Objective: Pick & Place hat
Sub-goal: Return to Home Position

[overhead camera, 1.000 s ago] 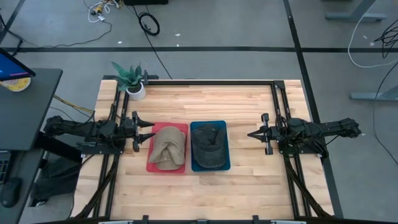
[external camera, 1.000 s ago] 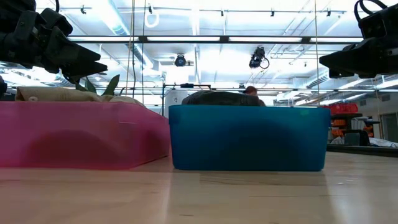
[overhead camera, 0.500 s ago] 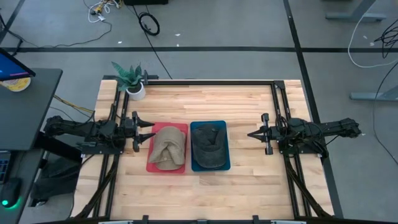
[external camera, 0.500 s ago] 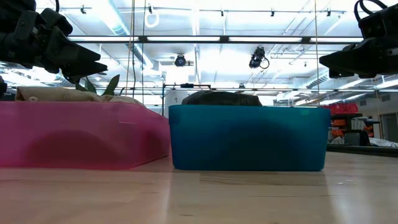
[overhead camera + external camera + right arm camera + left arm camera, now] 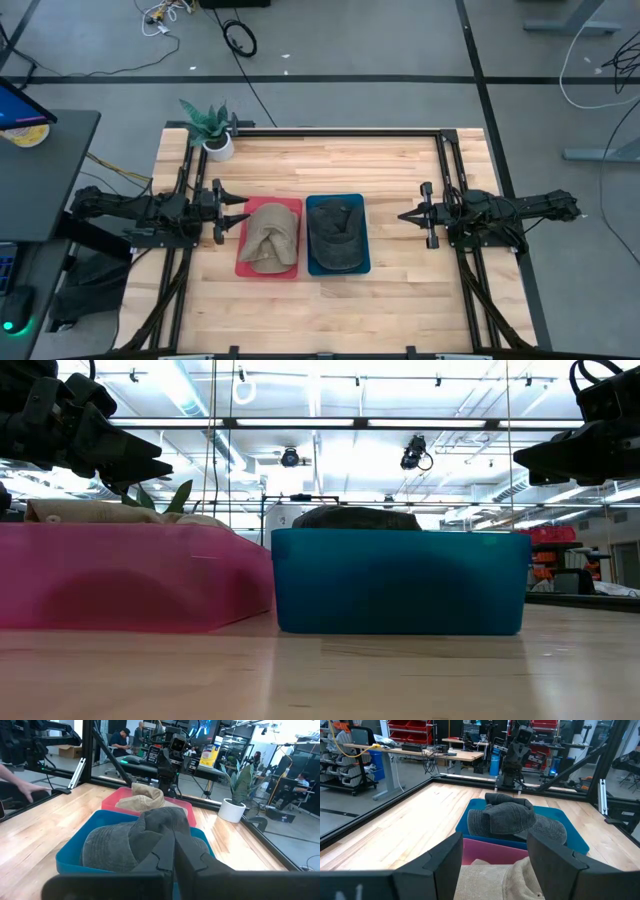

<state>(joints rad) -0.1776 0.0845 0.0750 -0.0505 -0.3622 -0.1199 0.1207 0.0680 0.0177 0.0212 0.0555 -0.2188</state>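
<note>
On table (image 5: pixel 400 300) centre: brown cap (image 5: pixel 270 238) in red bin (image 5: pixel 243 270), black cap (image 5: pixel 335 235) in blue bin (image 5: pixel 338 271). Left gripper (image 5: pixel 238 212) beside red bin, fingers spread, empty; right gripper (image 5: pixel 404 215) clenched, empty.

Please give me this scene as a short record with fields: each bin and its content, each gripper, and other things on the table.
red bin: just apart from the blue bin, holds brown cap
blue bin: holds black cap
left gripper: raised at the red bin's outer edge, jaws open, empty
right gripper: raised, apart from the blue bin, jaws shut, empty
potted plant: far left corner of the table
</note>
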